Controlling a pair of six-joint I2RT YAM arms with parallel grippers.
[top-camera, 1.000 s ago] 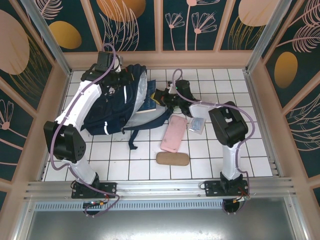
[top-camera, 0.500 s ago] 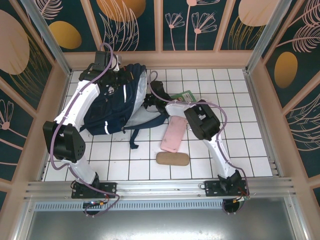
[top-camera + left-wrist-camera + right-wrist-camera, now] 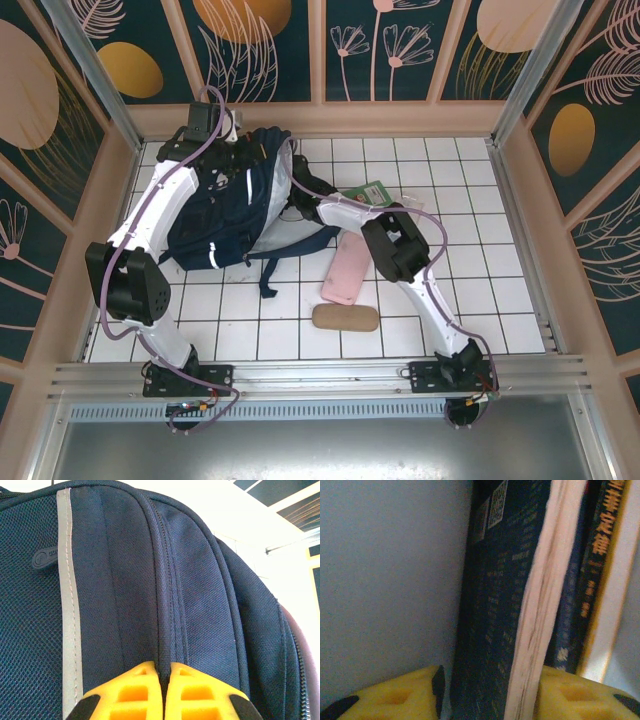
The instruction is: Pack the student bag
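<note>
Two claws are at the bag, which lies at the far left of the tiled surface with its mouth facing right. The left claw is pinched closed on a top seam. The right claw, reaching into that mouth, straddles a book whose length runs straight ahead, deeper in. Whether it presses the book I cannot tell.

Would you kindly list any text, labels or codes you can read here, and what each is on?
Dark book cover: QR code and fine print, too blurred to read.
Neighbouring book spine: yellow Chinese characters, too blurred.
Rubber tab on the student bag: embossed letters, illegible.
</note>
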